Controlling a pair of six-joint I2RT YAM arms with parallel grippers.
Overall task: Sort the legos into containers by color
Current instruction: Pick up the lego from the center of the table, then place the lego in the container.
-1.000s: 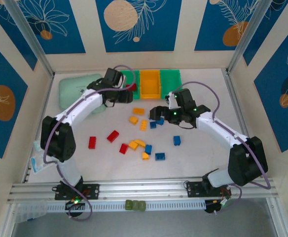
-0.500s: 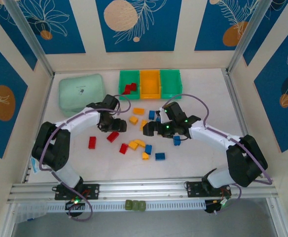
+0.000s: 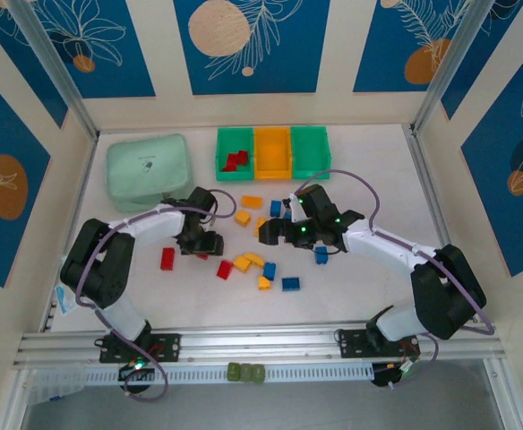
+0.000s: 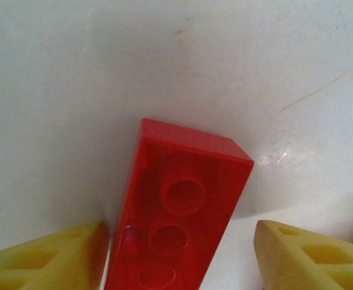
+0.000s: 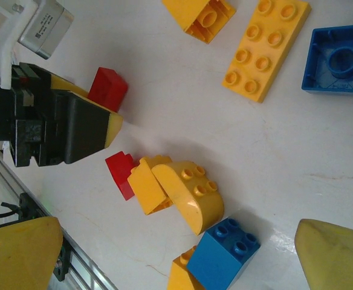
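My left gripper (image 3: 201,245) is down on the table astride a long red lego (image 4: 182,217). Its left fingertip (image 4: 74,254) is against the brick's side and the right fingertip (image 4: 303,254) stands off with a gap. My right gripper (image 3: 273,233) hovers wide open above a curved yellow lego (image 5: 188,190) and a blue one (image 5: 223,254). Red, yellow and blue legos lie scattered mid-table, such as a red one (image 3: 167,259) and a blue one (image 3: 290,284). The containers sit at the back: green (image 3: 222,143), orange (image 3: 273,134), green (image 3: 309,134). Red legos (image 3: 235,161) lie in the left green one.
A pale mint lidded box (image 3: 148,170) stands at the back left, close to the left arm. Slanted frame posts and walls close in both sides. An aluminium rail (image 3: 261,345) runs along the near edge.
My left gripper has come back from the left green container down to the red lego on the table. My right gripper shifted left and nearer over the yellow and blue pile.
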